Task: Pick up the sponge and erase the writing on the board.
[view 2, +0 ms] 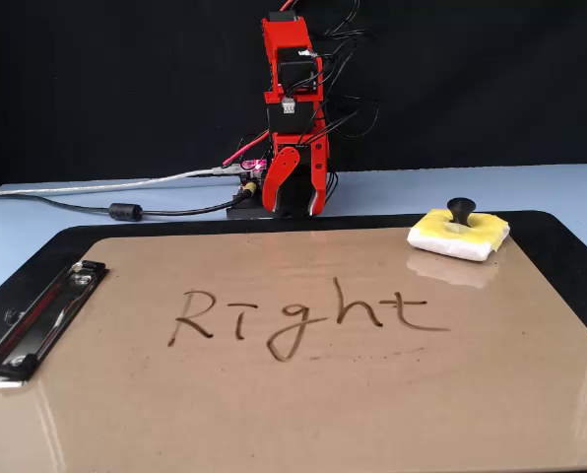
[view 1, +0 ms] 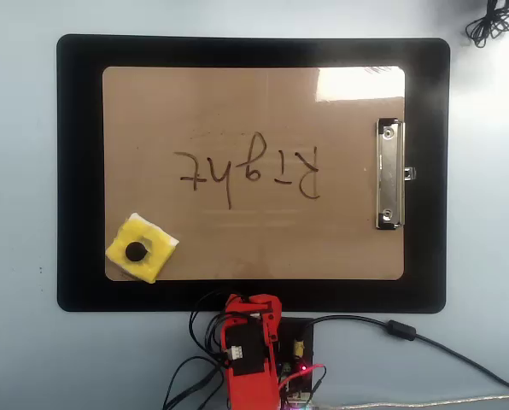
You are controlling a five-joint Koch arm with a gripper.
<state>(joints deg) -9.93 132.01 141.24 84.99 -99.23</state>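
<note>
The sponge (view 1: 142, 248) sits flat on the board (view 1: 237, 94) at the corner nearest the arm's base, well apart from the claw (view 2: 295, 202); in the overhead view it lies up and to the left of the claw, in the fixed view to the claw's right and nearer the camera. Its black knob (view 2: 460, 209) points up. The writing (view 1: 250, 172) (the word "Right", upside down from overhead) runs across the middle of the board, farther out from the claw than the sponge. The board's silver clip (view 1: 389, 175) is at the short edge on the other side from the sponge. A black mat (view 1: 79, 171) rims the board on the pale blue tabletop (view 1: 24, 342). The red arm is folded upright over its base, the claw pointing down with its jaws apart and holding nothing, just off the mat's edge
</note>
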